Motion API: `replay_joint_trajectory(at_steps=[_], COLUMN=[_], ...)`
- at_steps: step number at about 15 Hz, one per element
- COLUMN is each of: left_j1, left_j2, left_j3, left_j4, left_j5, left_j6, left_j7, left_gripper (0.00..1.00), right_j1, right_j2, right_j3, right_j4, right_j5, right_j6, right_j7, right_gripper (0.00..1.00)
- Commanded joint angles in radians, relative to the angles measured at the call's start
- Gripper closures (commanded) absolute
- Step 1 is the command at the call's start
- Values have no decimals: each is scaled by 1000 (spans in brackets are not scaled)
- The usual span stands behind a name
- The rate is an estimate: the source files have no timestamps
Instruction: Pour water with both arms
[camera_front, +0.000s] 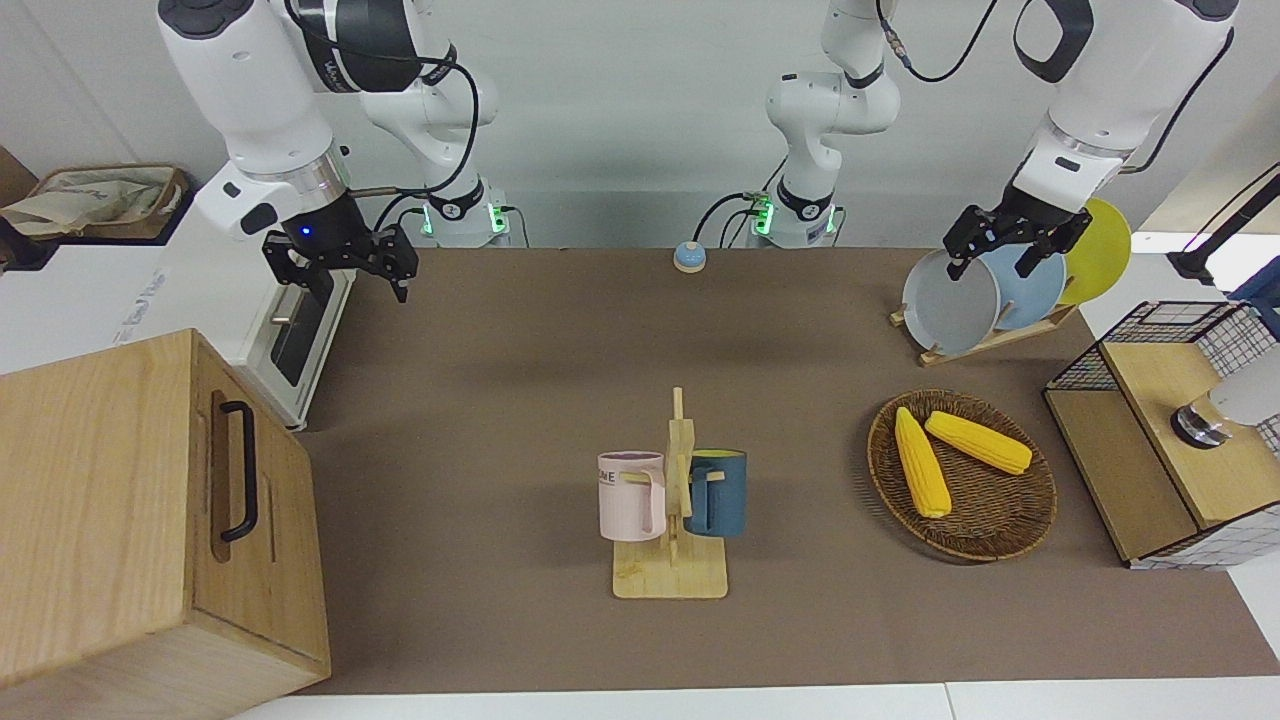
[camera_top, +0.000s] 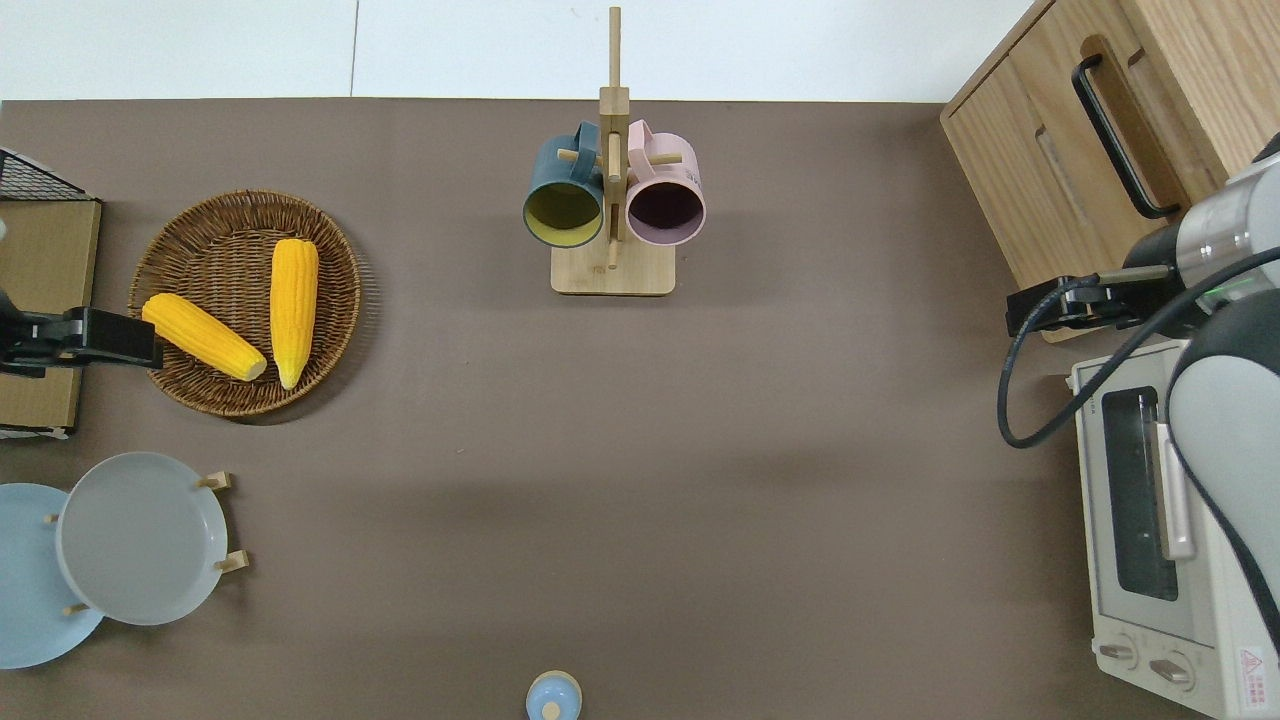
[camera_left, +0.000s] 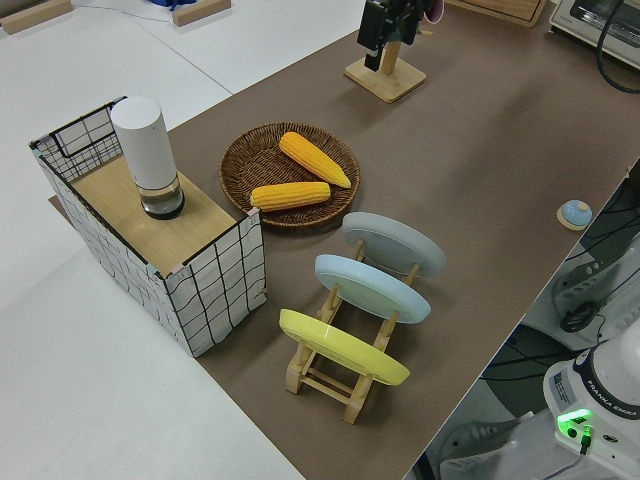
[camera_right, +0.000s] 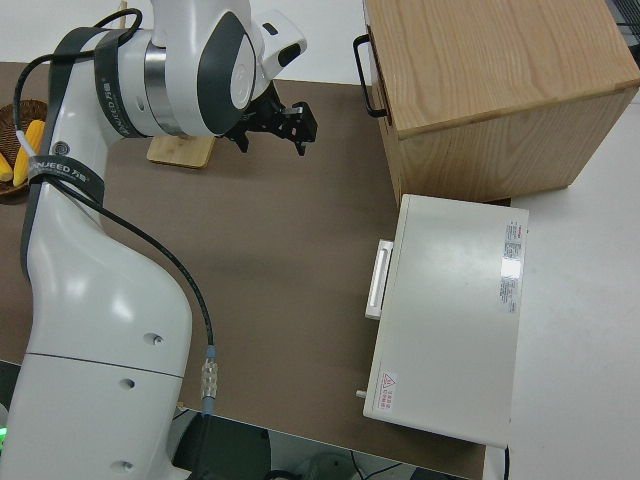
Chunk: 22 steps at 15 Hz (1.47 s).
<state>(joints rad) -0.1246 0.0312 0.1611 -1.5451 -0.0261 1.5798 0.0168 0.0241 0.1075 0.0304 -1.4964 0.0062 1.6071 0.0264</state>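
A pink mug (camera_front: 630, 495) and a dark blue mug (camera_front: 718, 492) hang on a wooden rack (camera_front: 670, 575) mid-table, toward the edge farthest from the robots. In the overhead view I look into the pink mug (camera_top: 665, 205) and the blue mug (camera_top: 563, 205). A white cylinder (camera_left: 148, 150) stands on the wire-sided shelf (camera_left: 210, 275) at the left arm's end. No water shows. My left gripper (camera_front: 990, 268) hangs open and holds nothing, over the gap between basket and shelf (camera_top: 145, 342). My right gripper (camera_front: 355, 290) is open too, over the table by the cabinet corner (camera_top: 1020, 312).
A wicker basket (camera_front: 1030, 525) holds two corn cobs (camera_front: 920, 462). Three plates stand in a rack (camera_left: 330, 375) nearer the robots. A wooden cabinet (camera_front: 130, 520) and a toaster oven (camera_top: 1150, 540) fill the right arm's end. A small blue bell (camera_front: 689, 257) sits near the robots' edge.
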Motion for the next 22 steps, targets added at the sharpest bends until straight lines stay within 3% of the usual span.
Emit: replay_joint_trajectory(at_steps=[1,11,13,17,19,22], left_j1=[-7,-4,-3,5,16,72], left_j2=[-13,-13,-13,-13,-13,-13], left_j3=[6,6,6,8,9,12], left_j4=[-3,-9,-9,-7,-6,-3], left_j5=[9,8,9,21,35,35], left_j6=[-4,-4,-4,-6,-4,0], left_j7=[9,12,12,15,28,66], left_gripper=[5,2,5,5,5,5], right_j1=[3,13,42,74,108,126], right_j2=[-28,-20,-15,14,32,55], right_j3=[-4,3,5,13,20,77], right_j4=[-38,-30,-36,-85,-87,-87], right_j5=[8,8,4,3,-3,-57], right_j6=[27,49,103,279,322,414], right_j7=[-28,-32,-66,-126,-149,-283], right_gripper=[17,17,17,17,17,17])
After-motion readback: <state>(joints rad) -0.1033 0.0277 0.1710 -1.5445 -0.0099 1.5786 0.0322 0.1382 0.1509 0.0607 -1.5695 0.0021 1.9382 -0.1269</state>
